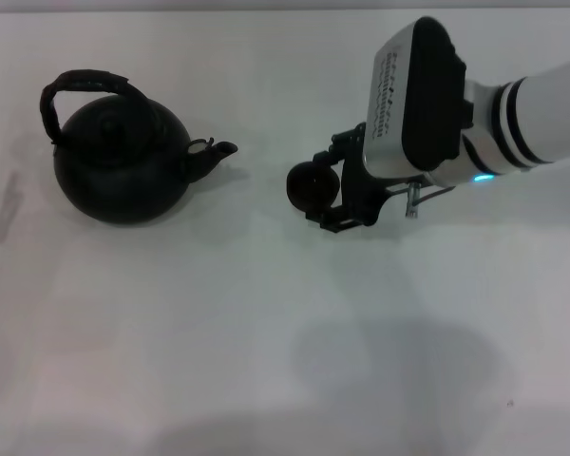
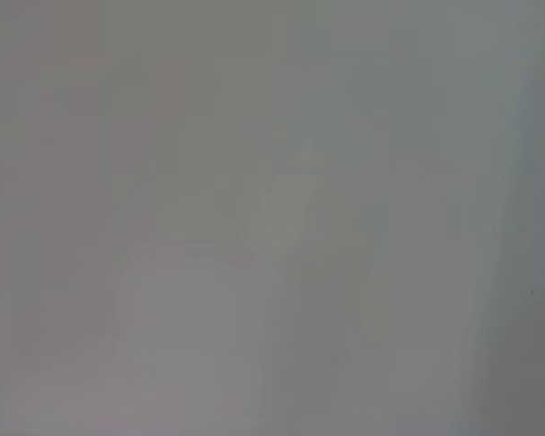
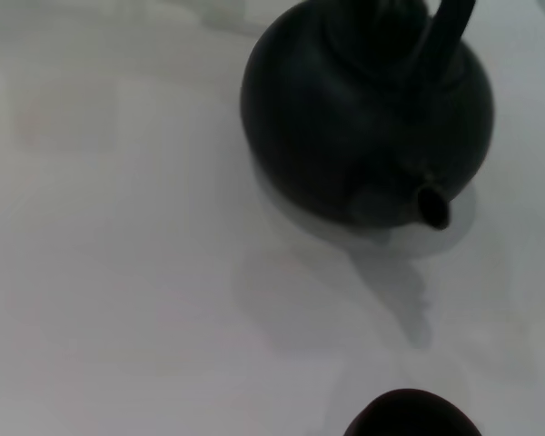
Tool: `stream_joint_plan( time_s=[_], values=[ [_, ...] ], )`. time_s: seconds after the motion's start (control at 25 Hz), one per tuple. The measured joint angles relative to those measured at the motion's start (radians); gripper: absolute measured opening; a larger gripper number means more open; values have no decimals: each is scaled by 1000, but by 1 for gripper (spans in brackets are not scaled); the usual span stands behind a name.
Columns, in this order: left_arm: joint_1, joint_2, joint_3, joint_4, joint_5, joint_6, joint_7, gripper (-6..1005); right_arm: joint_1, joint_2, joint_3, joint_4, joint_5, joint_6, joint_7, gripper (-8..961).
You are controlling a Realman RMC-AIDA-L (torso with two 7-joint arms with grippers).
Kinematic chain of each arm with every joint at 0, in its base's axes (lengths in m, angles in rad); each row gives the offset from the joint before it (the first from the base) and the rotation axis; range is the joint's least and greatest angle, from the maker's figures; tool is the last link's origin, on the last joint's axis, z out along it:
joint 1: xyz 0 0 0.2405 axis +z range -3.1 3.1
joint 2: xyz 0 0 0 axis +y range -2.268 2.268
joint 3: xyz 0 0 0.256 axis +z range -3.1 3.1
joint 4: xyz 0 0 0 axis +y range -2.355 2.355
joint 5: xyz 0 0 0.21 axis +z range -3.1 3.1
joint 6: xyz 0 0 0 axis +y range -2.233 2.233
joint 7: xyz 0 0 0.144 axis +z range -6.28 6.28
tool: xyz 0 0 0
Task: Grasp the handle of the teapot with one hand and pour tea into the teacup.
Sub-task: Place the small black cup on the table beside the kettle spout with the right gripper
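Plainly, the right gripper (image 1: pixel 334 201) is set against the teacup (image 1: pixel 313 186), its dark fingers reaching to the cup's near side, though whether they are clamped on it or merely beside it cannot be told from the head view. The left gripper is not seen at all; its wrist camera shows only blank pale surface. The teacup, small and handleless, is judged light and easily tipped or pushed along a smooth top, so it would best be steadied at its wall rather than its rim. Well apart from it, toward the robot's left, the teapot (image 1: pixel 121 161) stands upright with its short spout (image 3: pixel 431 204) turned toward the cup. Its round matte body suggests weight, more so if filled, and a hard shell that could chip. The handle (image 1: pixel 84 87), an arched wrapped bail over the lid, is where hold should be taken, near its crown, since the wrapping should give grip and the pot would hang balanced there. Everything rests on a white table (image 1: pixel 266 361), smooth and faintly glossy, carrying only soft shadows.
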State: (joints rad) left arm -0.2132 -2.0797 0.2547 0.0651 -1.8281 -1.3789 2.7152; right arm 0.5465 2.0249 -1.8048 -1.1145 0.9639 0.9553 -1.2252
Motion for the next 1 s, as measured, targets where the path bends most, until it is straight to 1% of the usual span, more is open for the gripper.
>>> stream_joint_plan(
  time_s=[0.28, 0.76, 1.0],
  values=[
    [3, 1, 0, -5, 0, 0, 5, 850, -1, 0, -33, 36, 2, -38, -9, 728],
    [9, 1, 0, -5, 0, 0, 6, 850, -15, 0, -105, 39, 2, -111, -17, 729],
    [15, 1, 0, -5, 0, 0, 6, 850, -25, 0, -114, 39, 1, -144, -20, 733]
  ],
)
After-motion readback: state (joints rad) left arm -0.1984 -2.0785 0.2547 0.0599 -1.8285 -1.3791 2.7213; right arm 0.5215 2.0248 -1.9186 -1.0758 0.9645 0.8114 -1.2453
